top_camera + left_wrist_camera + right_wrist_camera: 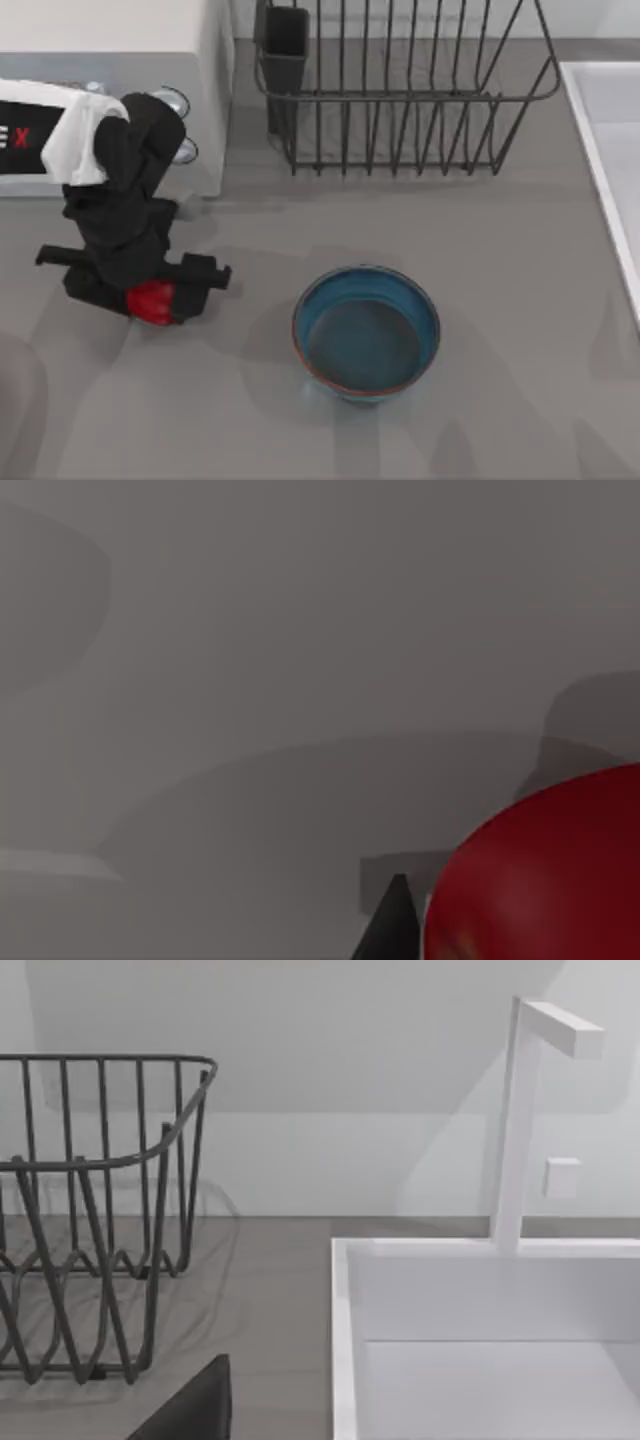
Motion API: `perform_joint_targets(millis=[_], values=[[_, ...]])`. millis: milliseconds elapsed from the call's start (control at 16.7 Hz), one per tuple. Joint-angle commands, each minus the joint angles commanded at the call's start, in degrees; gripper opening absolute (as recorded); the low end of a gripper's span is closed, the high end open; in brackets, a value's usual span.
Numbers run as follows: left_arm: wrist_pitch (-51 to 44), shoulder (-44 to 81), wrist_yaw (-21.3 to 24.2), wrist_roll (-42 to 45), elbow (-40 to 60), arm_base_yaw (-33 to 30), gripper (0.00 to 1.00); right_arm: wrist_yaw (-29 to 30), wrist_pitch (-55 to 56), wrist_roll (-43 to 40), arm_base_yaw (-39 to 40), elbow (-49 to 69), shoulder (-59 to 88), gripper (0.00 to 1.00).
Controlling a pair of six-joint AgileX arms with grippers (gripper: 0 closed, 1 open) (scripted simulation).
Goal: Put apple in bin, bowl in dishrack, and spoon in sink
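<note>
The left gripper (155, 300) pinches the apple (151, 302) at table left; the left wrist view shows one fingertip (392, 925) beside it. The bowl (366, 331) sits apart at centre, nothing inside. Beyond stand the dishrack (400, 90), the sink (480, 1340) at the right edge and the faucet (520, 1120).

Grey matte table (520, 330), soft diffuse shadows across surface. White microwave (150, 60) at far-left corner, 2 round knobs (175, 125) on front face. Plain pale wall (330, 1080) behind far edge. White faucet (525, 1110) upright near wall, far-right side.
</note>
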Motion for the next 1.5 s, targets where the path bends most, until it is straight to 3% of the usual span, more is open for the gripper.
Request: perform_joint_targets(millis=[180,240,900,1200,1500], values=[[0.0,0.0,0.0,0.0,0.0,0.0,0.02,0.0,0.0,0.0,0.0,0.0,0.0,1.0],[0.0,0.0,0.0,0.0,0.0,0.0,0.0,0.0,0.0,0.0,0.0,0.0,0.0,1.0],[-1.8,-1.7,0.9,-0.3,-0.8,-1.7,0.0,0.0,0.0,0.0,0.0,0.0,0.0,1.0],[-10.9,-5.2,-0.1,-1.4,3.1,-4.3,0.0,0.0,0.0,0.0,0.0,0.0,0.0,1.0],[-21.3,-8.5,0.9,-1.0,12.2,-2.2,0.0,0.0,0.0,0.0,0.0,0.0,0.0,1.0]])
